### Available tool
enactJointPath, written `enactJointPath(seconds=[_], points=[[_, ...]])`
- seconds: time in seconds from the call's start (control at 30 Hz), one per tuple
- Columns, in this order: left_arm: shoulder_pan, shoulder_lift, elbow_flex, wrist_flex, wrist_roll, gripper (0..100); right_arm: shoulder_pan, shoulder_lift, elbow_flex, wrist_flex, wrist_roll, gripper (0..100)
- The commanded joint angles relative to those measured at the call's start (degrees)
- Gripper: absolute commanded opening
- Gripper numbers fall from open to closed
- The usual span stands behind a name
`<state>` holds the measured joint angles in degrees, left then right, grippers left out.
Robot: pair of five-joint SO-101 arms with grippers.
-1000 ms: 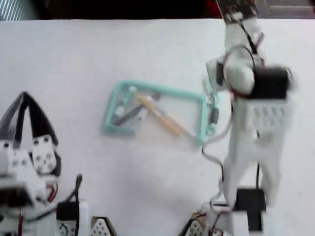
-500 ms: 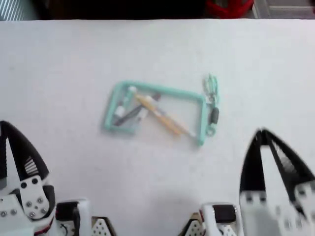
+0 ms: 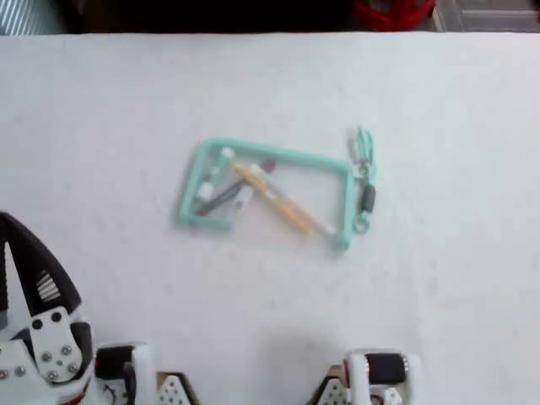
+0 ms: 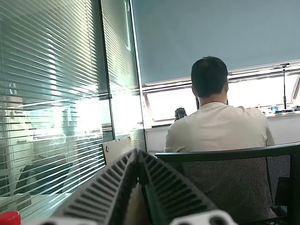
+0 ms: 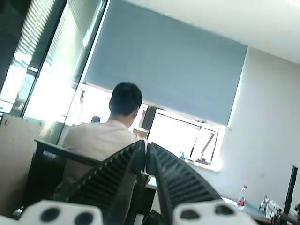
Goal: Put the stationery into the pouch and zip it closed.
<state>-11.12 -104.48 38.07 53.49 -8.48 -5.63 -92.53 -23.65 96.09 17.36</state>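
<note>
Seeing the pouch (image 3: 325, 202) on the table (image 3: 439, 278) with stationery (image 3: 278, 202) inside, I hold left gripper (image 4: 138, 153) and right gripper (image 5: 144, 146) closed, both empty.

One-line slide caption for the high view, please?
Teal-edged clear pouch holding pens lies on the white table; a gripper sits at the lower left edge of the view.

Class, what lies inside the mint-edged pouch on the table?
Through the clear pouch a yellow pencil lies diagonally, with a dark pen beside it. Anything under them is hidden.
</note>
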Motion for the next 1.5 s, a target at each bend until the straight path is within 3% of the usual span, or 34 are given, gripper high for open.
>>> enactJointPath(seconds=[0.0, 0.13, 0.27, 0.4, 0.53, 0.7, 0.9, 1.07, 1.27, 1.47], points=[[-0.04, -0.04, 0.7, -1.14, 2.11, 2, 3.03, -3.03, 3.6, -1.27, 0.0, 1.8], [-0.04, -0.04, 5.89, -1.14, 8.09, 2, 10.68, -11.12, 11.34, 0.31, 0.0, 1.8], [-0.04, -0.04, 11.43, -1.49, 8.79, 2, 19.12, -10.42, 12.31, 2.07, 0.0, 1.8], [-0.04, -0.04, 14.77, -1.49, 8.79, 2, 23.34, -10.68, 13.45, 1.89, -0.44, 1.8], [-0.04, -0.04, 21.36, -1.85, 8.79, 2, 25.71, -10.68, 25.85, -5.32, -3.43, 1.8], [-0.04, -0.04, 37.63, -13.36, 8.79, 2, 22.37, -10.68, 55.38, -22.46, -6.33, 1.8], [0.04, 0.4, 59.43, -34.46, 8.79, 2, 8.22, -10.77, 91.78, -45.85, -6.42, 1.8], [2.33, 1.27, 58.99, -32.62, 8.88, 2, 1.27, -10.77, 99.78, -49.54, -6.86, 1.8], [7.69, 1.27, 58.99, -20.75, 8.79, 2, -5.67, -10.77, 105.58, -49.36, -6.86, 1.8], [7.52, 1.27, 58.99, -7.91, 8.79, 2, -5.93, -10.77, 116.84, -49.8, -6.86, 1.8]])
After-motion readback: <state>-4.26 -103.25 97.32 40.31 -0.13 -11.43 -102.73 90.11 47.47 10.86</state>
